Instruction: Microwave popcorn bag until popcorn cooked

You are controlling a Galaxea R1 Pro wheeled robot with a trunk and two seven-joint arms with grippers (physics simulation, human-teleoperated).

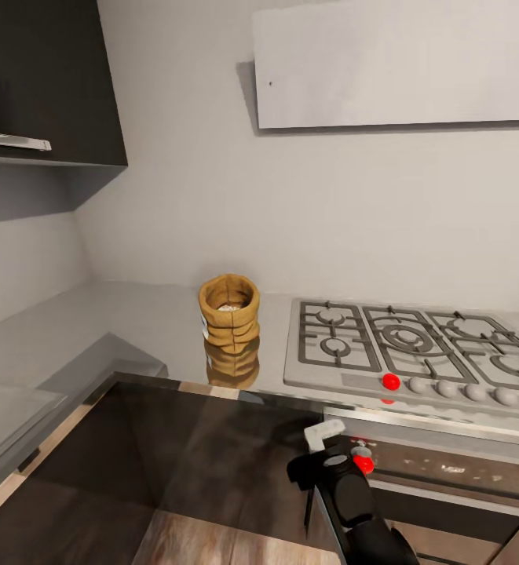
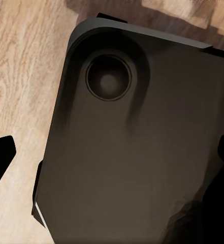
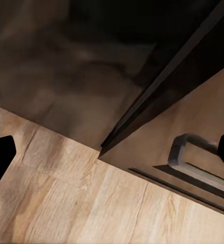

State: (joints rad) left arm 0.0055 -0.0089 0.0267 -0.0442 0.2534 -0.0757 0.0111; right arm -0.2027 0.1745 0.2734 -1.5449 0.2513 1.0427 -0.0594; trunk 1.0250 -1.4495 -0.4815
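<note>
Pale grey walls close the kitchen corner ahead of you, with a dark upper cabinet (image 1: pixel 51 78) high to the left of the popcorn bag and a flat grey hood (image 1: pixel 396 67) high to its right. Your glossy grey surface (image 1: pixel 94 329) runs from the left wall across to the hob and mirrors whatever stands on it.

You have the popcorn bag (image 1: pixel 228 312) upright on that surface, just to the left of the steel gas hob (image 1: pixel 412 353), not touching it, with its reflection showing directly below. Its rolled rim is open toward you, and inside sits a small heap of pale popcorn (image 1: pixel 228 307), narrower than the mouth. A white label shows at the bag's left side.

Right of the bag, the hob carries dark grates and a front row of knobs, one red (image 1: pixel 391 382) and the others grey. Below the hob you see the steel-fronted oven (image 1: pixel 447 471) with another red knob.

Your right arm (image 1: pixel 353 502) rises in the lower part of the head view, below and to the right of the bag and well apart from it, in front of the dark cabinet fronts. From the right wrist view, the right end effector (image 3: pixel 112 152) is spread wide, fingertips at the two edges, holding nothing, above wood floor (image 3: pixel 66 203) and a cabinet handle (image 3: pixel 193 162).

From the left wrist view, the left end effector (image 2: pixel 112 152) is likewise spread and empty, over the robot's dark base (image 2: pixel 137 152) and wood floor.
</note>
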